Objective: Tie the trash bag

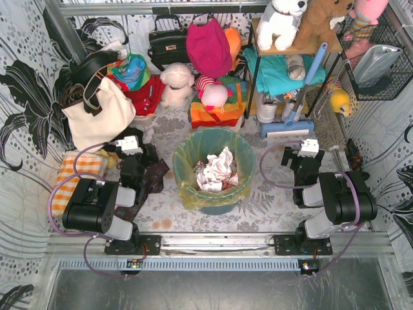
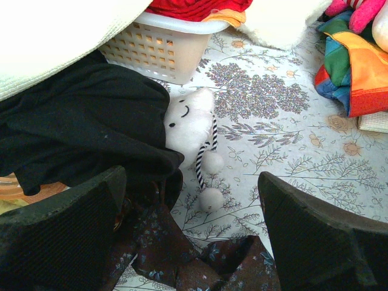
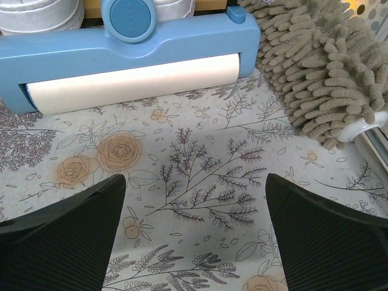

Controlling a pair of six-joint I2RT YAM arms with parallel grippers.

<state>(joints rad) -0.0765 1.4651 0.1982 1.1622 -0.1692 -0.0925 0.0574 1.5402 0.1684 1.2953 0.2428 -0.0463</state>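
At the far left corner of the table (image 1: pixel 271 194) a cream tote bag (image 1: pixel 97 116) is slumped. Just beside it a white slotted basket (image 2: pixel 163 51) is filled with red cloth (image 2: pixel 194 7). The left tool (image 2: pixel 191 236) is seen released, its fingers spread wide with nothing gripped. It is held over a dark patterned cloth (image 2: pixel 163 254) near the left edge.

In the middle of the table, between the two arms, the trash bag (image 1: pixel 191 188) is found lining a round teal bin (image 1: pixel 219 208). Its yellow rim is folded outward over the bin's edge. Crumpled white paper (image 1: pixel 216 171) is held inside, so little weight is expected. The plastic is judged thin, limp and crinkly, likely slippery and easily torn if pulled hard. A hold is best taken on the folded rim at two opposite sides, left and right, so that the slack can be gathered upward for a knot.

The right tool (image 3: pixel 194 236) is likewise opened wide and empty, pointed at bare table before a blue lint roller (image 3: pixel 130 57). At the far right corner a wire basket (image 1: pixel 387 87) is hung, with a grey pouch (image 1: pixel 375 61) inside.
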